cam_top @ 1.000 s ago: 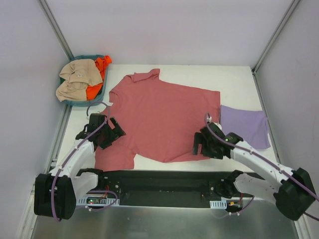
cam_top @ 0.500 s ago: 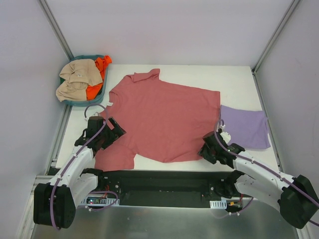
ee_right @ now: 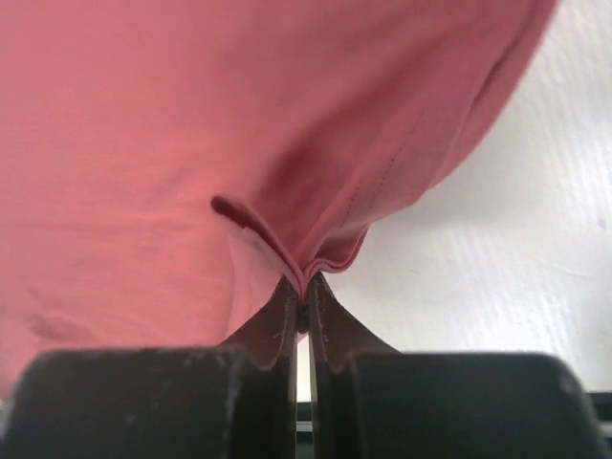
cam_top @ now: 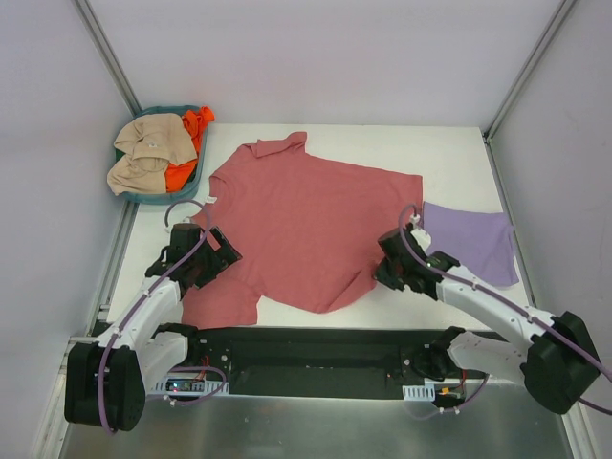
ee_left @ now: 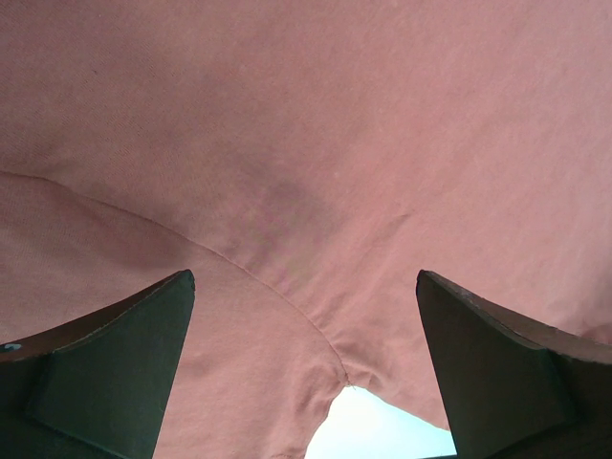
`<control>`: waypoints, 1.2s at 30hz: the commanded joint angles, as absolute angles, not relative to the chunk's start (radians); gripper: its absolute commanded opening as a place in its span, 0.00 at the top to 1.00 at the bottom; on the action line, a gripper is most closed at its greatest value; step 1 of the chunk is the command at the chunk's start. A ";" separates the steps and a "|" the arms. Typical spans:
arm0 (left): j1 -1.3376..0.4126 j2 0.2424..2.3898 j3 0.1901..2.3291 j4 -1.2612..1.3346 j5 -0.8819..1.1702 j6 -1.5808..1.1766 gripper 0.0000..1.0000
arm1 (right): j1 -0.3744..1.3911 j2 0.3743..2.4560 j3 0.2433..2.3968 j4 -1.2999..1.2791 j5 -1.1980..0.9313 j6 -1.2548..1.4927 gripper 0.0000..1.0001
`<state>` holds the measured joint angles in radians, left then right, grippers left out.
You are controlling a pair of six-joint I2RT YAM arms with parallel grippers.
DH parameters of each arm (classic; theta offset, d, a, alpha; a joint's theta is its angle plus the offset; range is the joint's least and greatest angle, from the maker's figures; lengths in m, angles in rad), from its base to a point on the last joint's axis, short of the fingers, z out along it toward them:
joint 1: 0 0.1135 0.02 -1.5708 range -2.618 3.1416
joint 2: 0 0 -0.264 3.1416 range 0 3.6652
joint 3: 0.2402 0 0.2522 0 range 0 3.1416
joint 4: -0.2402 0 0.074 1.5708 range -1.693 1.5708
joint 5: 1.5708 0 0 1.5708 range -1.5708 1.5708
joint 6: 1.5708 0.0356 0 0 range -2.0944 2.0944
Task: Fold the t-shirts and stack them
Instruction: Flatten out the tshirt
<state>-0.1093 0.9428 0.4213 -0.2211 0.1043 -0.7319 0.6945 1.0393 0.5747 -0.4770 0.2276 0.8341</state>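
At red t-shirt (cam_top: 316,225) hem | right hand (ee_right: 304,290) clamped on it | left hand (ee_left: 304,279) apart

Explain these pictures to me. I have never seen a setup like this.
Two white robot arms are bolted at the table's near edge. The top picture looks down from above; the other two come from cameras on each wrist. A brick-red t-shirt lies spread flat, a lavender t-shirt to its right, and a teal basket of clothes sits at the far left corner. The left arm holds its jaws open over the red cloth. The right arm has its jaws shut on a pinched fold at the shirt's edge.
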 commanded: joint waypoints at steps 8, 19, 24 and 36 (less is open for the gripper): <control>-0.101 0.974 0.423 -0.204 0.078 -0.692 0.01 | 0.672 1.543 1.072 -0.459 0.264 0.626 0.94; -0.101 0.937 0.411 -0.207 0.067 -0.690 0.01 | 0.684 1.658 1.267 -0.569 0.328 0.482 0.26; -0.101 0.954 0.414 -0.206 0.063 -0.690 0.01 | 0.683 1.568 1.062 -0.450 0.221 0.427 0.24; -0.101 1.015 0.426 -0.206 0.060 -0.686 0.01 | 0.666 1.637 1.083 -0.371 0.081 0.308 0.35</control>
